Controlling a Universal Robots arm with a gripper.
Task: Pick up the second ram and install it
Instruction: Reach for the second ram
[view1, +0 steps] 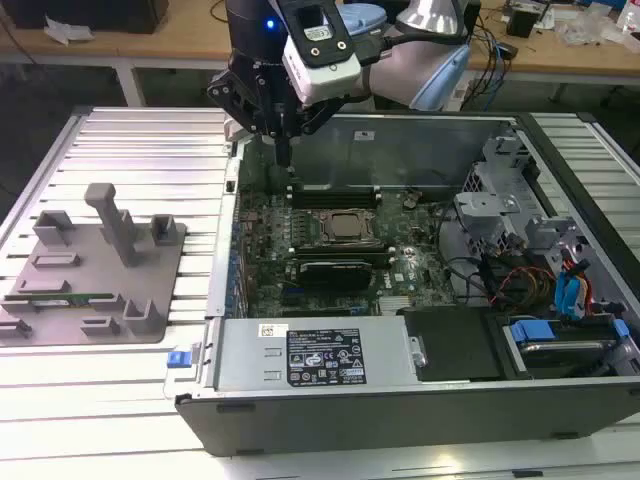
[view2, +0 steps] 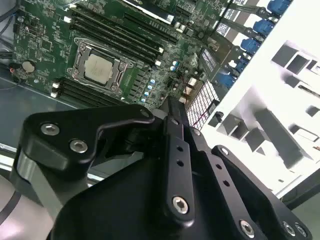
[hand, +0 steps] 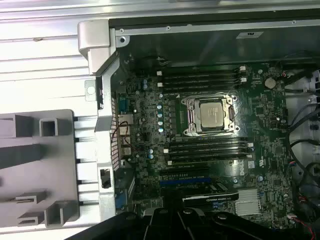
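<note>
Harsh white glare on the slatted table, dim shadow over the motherboard.

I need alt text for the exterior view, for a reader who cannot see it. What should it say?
A robot arm's gripper hangs over the far side of the motherboard inside an open computer case. On the exterior view's left, the second ram lies on a grey fixture tray.

Black tool, silver screws, pale blue-grey arm
</note>
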